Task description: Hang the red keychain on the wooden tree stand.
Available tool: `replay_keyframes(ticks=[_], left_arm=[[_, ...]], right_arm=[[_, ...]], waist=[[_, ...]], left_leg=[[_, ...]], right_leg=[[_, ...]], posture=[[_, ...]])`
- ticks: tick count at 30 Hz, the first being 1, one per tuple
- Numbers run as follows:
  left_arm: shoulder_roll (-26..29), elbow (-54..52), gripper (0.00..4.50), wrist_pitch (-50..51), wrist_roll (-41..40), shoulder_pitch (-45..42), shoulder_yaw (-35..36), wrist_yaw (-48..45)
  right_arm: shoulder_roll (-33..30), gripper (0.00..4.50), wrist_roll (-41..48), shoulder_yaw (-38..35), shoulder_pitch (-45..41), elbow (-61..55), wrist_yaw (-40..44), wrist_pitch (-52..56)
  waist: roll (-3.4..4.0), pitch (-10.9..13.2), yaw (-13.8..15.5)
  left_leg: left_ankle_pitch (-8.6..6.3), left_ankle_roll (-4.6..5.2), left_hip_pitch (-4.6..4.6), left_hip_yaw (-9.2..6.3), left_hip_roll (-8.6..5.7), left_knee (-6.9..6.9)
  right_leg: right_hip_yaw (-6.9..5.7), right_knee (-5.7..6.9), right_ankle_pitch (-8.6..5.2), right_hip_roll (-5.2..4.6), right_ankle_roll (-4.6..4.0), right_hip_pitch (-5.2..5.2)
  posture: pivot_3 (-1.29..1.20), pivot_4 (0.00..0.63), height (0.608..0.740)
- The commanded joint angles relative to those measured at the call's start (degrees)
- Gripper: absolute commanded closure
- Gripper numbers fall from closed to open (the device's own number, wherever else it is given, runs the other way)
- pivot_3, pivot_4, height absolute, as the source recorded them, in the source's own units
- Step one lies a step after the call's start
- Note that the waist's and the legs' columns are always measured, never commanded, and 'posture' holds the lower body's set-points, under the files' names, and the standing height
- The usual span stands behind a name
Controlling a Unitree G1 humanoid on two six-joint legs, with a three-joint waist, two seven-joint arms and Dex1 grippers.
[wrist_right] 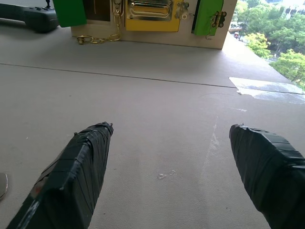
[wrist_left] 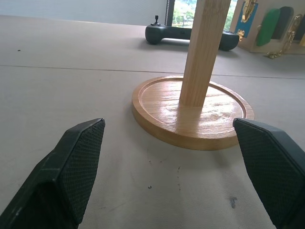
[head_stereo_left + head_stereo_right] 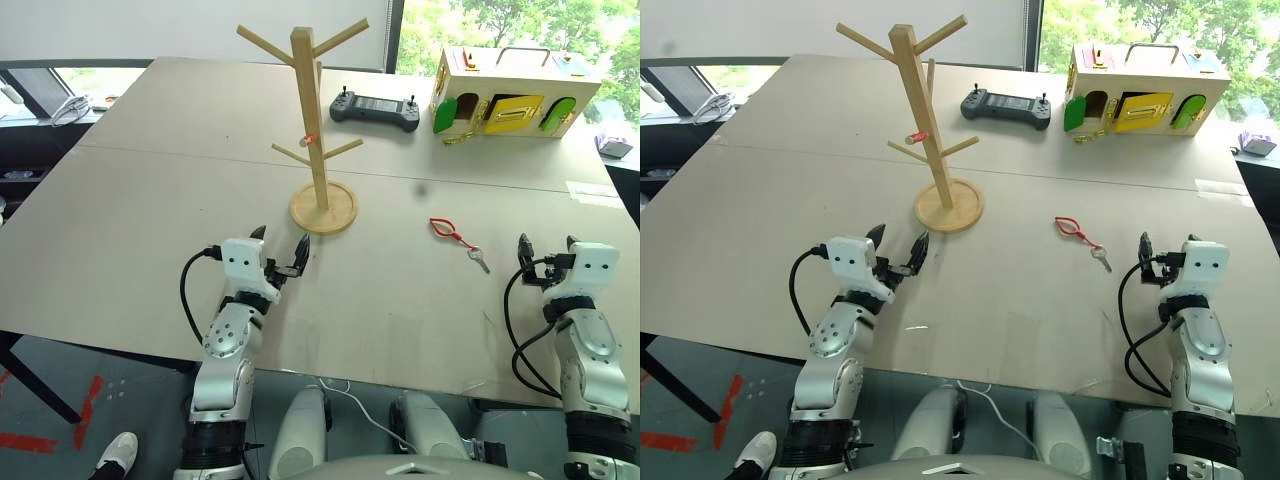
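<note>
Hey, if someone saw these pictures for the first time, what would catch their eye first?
The wooden tree stand rises tall in the middle of the table, just ahead of the open left pincer. To its right the red keychain lies flat on the table, close to the open right pincer. At the far right edge sits a pale wooden box with green and yellow doors, a black controller beside it.

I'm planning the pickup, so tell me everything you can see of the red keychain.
The red keychain is a thin red cord loop with a small silver key at one end. It lies flat on the table, loop toward the far side and key toward the robot. It sits between the wooden tree stand and the right gripper, nearer the gripper. Nothing touches it but the tabletop; the gripper's jaws are open and apart from it.
</note>
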Motion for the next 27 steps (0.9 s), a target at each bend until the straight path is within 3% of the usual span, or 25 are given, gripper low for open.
replay_keyframes(ticks=[1,21,27], left_arm=[[0.0,-1.9,0.04,-0.5,-0.4,0.1,-0.2,-0.1],[-0.4,-2.4,0.04,0.3,-2.0,0.2,-0.7,-1.6],[3.3,-5.6,0.04,-1.8,-8.6,2.1,-5.5,-16.1]], right_arm=[[-1.0,0.28,0.5,-1.0,-0.3,-1.6,0.0,-0.9],[-1.1,0.28,0.1,-0.6,-0.1,-2.3,0.0,-0.5],[-6.8,0.28,4.7,2.0,0.0,-5.4,10.8,5.9]], waist=[[0.00,0.0,0.0],[0.00,0.0,0.0],[0.02,0.0,-0.1]], left_leg=[[0.00,0.00,0.00,0.00,0.00,0.00],[0.00,0.00,0.00,0.00,0.00,0.00],[0.00,0.00,0.00,0.01,0.00,0.00]], right_leg=[[0.00,0.00,0.00,0.00,0.00,0.00],[0.00,0.00,0.00,0.00,0.00,0.00],[0.00,0.00,0.00,0.00,0.00,0.00]], posture=[[0.00,0.150,0.740],[0.00,0.150,0.740],[0.00,0.150,0.740]])
